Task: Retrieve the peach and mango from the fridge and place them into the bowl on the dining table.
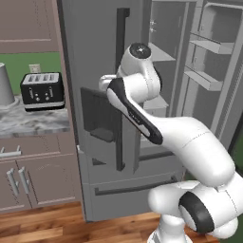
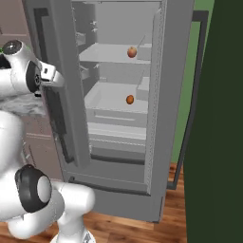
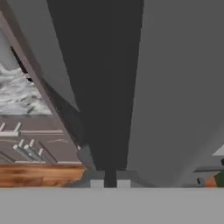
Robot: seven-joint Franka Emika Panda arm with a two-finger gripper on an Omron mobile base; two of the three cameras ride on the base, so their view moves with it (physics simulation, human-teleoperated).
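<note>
The grey fridge stands with its right door swung open and its left door partly open. On an upper shelf inside lies a reddish-orange fruit, which looks like the peach. Lower down, in a drawer tray, sits an orange fruit, which looks like the mango. My hand is up against the partly open left door near its long dark handle. In the hand view my gripper has its fingertips close together, looking down along the door. The bowl and the dining table are out of view.
A black toaster sits on the marbled counter left of the fridge, above brown cabinets. The open right door with its shelves juts out at the right. A dark green surface blocks the right side. The floor is wood.
</note>
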